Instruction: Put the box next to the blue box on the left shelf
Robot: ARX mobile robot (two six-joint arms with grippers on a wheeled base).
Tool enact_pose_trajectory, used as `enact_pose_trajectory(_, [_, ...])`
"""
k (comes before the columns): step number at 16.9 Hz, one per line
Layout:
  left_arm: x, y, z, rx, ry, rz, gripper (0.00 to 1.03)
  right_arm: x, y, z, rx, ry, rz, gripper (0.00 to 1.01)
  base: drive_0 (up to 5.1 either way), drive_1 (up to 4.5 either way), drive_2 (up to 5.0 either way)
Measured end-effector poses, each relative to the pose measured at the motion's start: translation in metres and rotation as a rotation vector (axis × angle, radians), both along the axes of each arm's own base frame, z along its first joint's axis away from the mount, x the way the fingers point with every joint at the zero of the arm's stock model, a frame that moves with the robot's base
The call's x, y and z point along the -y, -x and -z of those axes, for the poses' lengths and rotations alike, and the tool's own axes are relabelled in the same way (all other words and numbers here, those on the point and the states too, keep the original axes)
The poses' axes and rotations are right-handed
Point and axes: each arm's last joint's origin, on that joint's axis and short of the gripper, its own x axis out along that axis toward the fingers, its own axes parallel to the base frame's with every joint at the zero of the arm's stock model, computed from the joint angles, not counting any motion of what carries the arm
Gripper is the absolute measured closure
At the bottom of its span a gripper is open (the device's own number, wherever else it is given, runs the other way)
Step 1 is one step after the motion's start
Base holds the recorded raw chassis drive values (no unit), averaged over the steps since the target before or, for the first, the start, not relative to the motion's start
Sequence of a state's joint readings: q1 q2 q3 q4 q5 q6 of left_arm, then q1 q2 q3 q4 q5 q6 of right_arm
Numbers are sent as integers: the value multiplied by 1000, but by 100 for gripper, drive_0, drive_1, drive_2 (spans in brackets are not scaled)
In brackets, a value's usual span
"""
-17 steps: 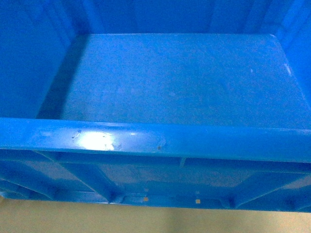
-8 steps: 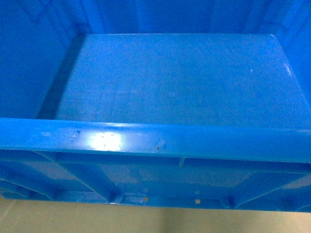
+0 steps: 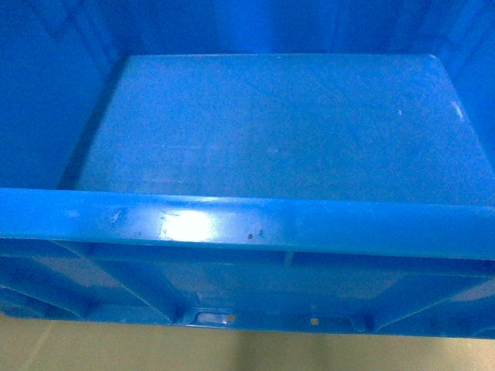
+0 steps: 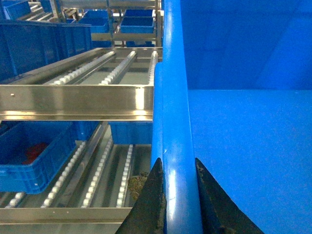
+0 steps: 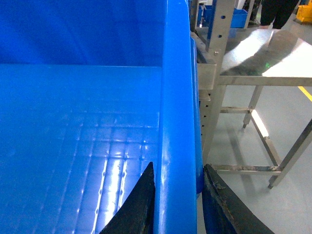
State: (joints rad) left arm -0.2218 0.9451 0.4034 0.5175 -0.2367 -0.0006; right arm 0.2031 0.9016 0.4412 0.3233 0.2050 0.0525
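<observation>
Left gripper: its dark jaws straddle the rolled rim of the box, one inside, one outside, pinched against the plastic. The hold sits on the left side wall so the load can be shared with the other arm.

Right gripper: the same pinch on the opposite rim, jaws clamped to either side of it. Two mirrored holds keep a crate this wide level, I judge.

Box: carried off the ground between the two arms. In the head view it fills the frame, near rim across 6 o'clock with a bright glare patch and small dark specks, ribbed outer wall below, smooth bare floor running toward 12 o'clock. Nothing lies inside.

Floor: a pale strip shows under the crate at 6 o'clock, so the box is clear of any surface.

Left shelf: steel roller rack at 9 to 11 o'clock of the left wrist view, just beside the box's left wall. A dark blue crate stands at its upper level at 10 o'clock; another blue bin sits lower at 8 o'clock.

Bench: a steel-topped bench at 2 o'clock of the right wrist view, beside the box's right wall.

Stage: transport, by my reading; the box is not yet set on the rollers.
</observation>
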Motion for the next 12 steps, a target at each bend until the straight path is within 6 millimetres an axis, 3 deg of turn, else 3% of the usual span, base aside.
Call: enact_pose_trajectory(12, [0, 0, 0, 0, 0, 1, 94, 0, 0, 0, -1, 1, 1, 81, -508, 238, 238])
